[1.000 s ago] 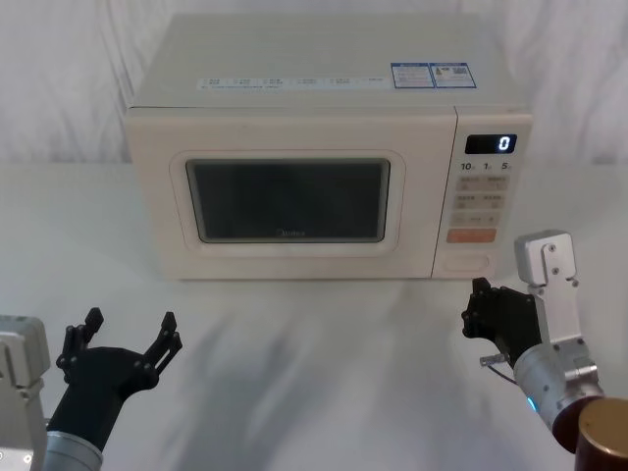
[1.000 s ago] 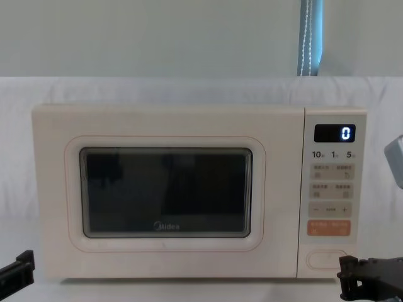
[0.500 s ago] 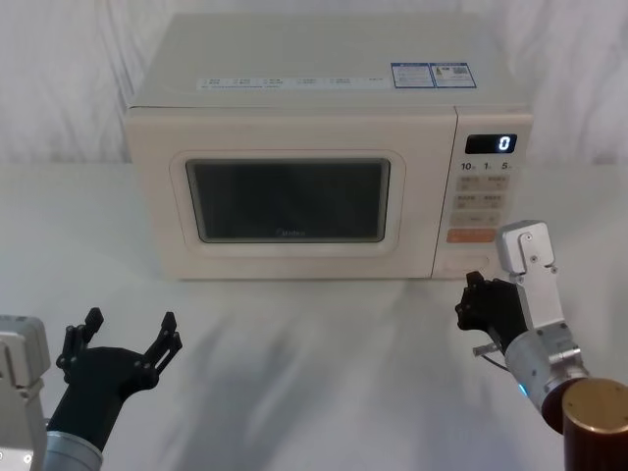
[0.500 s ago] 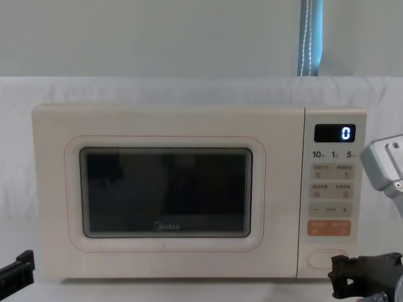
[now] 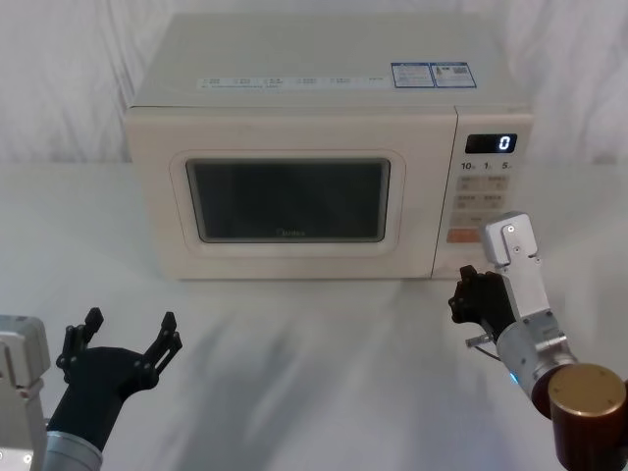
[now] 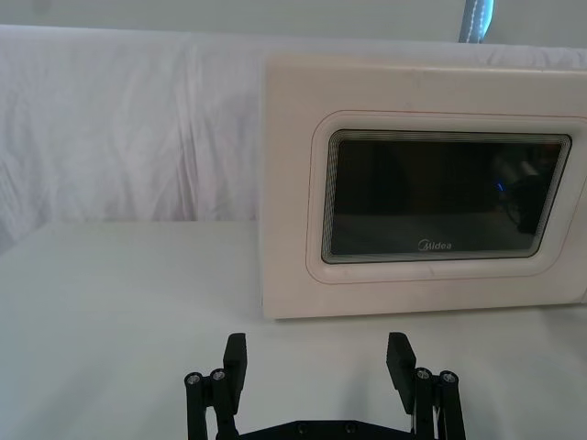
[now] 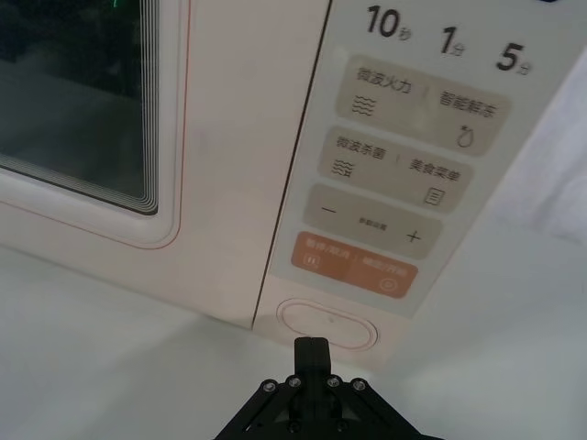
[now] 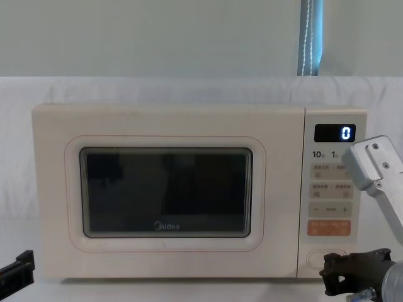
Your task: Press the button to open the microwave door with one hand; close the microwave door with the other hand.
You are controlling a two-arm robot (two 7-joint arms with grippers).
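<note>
Button [image 7: 327,324]: cream raised-rim oval, apparently untouched; right pincer [image 7: 311,349] pressed together just before it; left pincer [image 6: 316,360] spread.

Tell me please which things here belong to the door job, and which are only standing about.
Job: microwave, microwave door, closed; button; right gripper, shut, close before the button; left gripper, open, low at front left.

Standing about: orange key, display, white cloth.

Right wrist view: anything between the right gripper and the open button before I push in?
Nothing visible. The right gripper, fingers shut, points straight at the button across a short gap of bare table. The microwave door is shut.
</note>
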